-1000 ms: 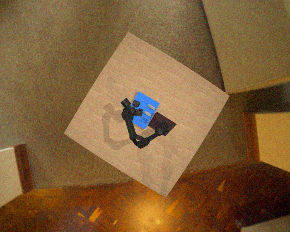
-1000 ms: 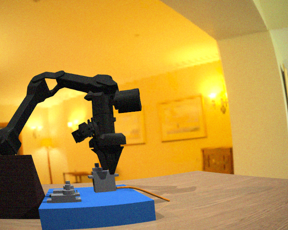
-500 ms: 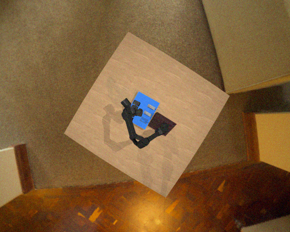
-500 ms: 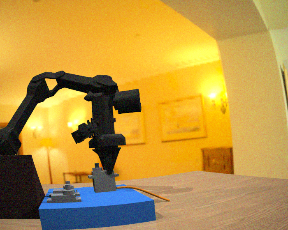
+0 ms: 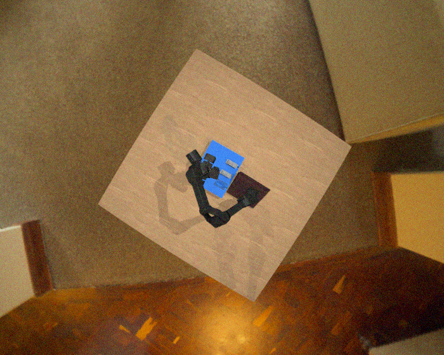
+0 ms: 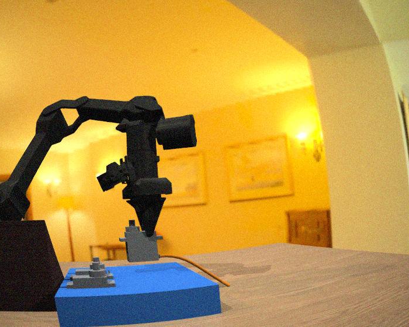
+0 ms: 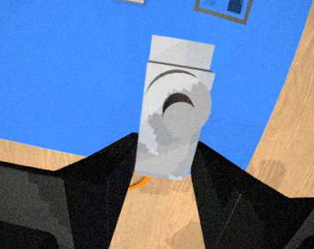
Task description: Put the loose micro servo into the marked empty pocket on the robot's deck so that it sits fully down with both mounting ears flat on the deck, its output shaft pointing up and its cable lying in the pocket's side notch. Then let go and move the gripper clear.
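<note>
One grey servo [image 6: 142,247] [image 7: 175,120], shaft up, is gripped by the claw [image 6: 149,235] [image 7: 165,143] at centre-bottom of the exterior frame, above the blue deck [image 6: 138,301] [image 7: 58,80] [image 5: 229,151].

The blue, flat rectangular deck [image 5: 224,151] [image 6: 138,299] [image 7: 58,89] lies on the pale wooden table [image 5: 271,114] [image 6: 321,281] [image 7: 298,111], below the pincer [image 5: 207,168] [image 6: 149,235] [image 7: 165,143]; in the exterior view, two grey, stepped blocky servos [image 5: 228,168] [image 6: 93,280] sit on it, left of the pincer.

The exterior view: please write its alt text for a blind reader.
A black robot arm's pincer grips a grey boxy micro servo, shaft up, orange cable trailing. Below is a blue rectangular deck with other grey servos.
</note>
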You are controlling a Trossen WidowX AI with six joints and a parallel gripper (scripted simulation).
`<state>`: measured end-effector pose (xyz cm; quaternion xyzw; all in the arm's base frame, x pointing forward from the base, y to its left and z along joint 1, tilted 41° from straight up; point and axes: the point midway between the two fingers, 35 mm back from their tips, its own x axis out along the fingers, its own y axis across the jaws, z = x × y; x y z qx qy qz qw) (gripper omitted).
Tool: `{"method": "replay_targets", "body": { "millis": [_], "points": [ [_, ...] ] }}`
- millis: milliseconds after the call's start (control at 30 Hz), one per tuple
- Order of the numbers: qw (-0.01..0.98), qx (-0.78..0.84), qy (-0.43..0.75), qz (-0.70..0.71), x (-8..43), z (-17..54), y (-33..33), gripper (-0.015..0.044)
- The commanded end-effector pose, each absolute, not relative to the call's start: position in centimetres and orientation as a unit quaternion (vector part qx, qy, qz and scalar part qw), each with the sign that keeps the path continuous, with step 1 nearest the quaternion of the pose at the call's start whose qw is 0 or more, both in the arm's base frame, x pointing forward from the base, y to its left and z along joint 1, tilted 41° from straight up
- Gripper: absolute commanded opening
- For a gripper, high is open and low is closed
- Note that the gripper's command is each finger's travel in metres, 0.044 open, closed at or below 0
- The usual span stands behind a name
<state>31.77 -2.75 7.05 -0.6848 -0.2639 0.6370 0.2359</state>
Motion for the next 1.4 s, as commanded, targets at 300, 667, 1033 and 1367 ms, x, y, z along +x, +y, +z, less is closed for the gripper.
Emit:
{"method": "replay_targets", "body": {
  "millis": [300,667,1033,1367],
  "points": [
    [0.23,-0.691,-0.262,0.633,31.6,7.7,-3.0,0.0],
    [0.231,-0.691,-0.262,0.634,29.9,7.7,-2.8,0.0],
    [0.231,-0.69,-0.262,0.634,29.4,9.3,-0.9,0.0],
    [0.165,-0.709,-0.321,0.606,29.4,9.3,-0.8,0.0]
  ]
}}
